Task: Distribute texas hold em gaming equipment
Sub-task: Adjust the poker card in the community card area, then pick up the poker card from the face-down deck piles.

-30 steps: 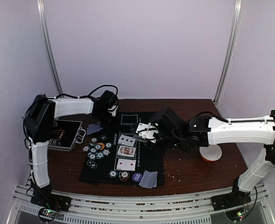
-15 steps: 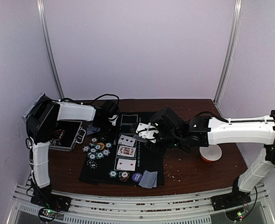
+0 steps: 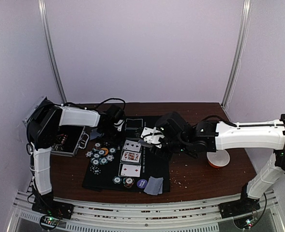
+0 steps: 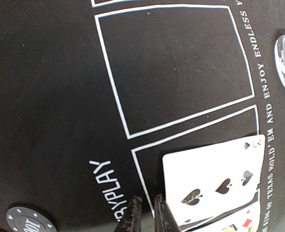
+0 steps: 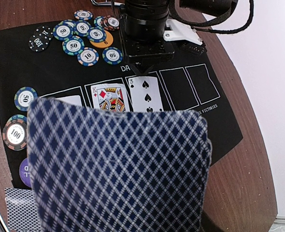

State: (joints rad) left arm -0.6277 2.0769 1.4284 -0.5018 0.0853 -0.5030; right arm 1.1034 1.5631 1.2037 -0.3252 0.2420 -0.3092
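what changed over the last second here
The left gripper swung right over the black printed mat to the three of spades card, its jaws closing to a thin gap. The right gripper stayed put, holding its blue-diamond-backed card stack; the round poker chips lay unmoved.

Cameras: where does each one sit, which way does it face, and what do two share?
Top: above and behind, looking down at table and black mat; left arm and right arm show.
Left wrist: looks down at mat and three of spades; tips of left hand show.
Right wrist: looks across the mat at the left hand; held blue-checked cards hide the right hand.
Both wrist views share the three of spades.
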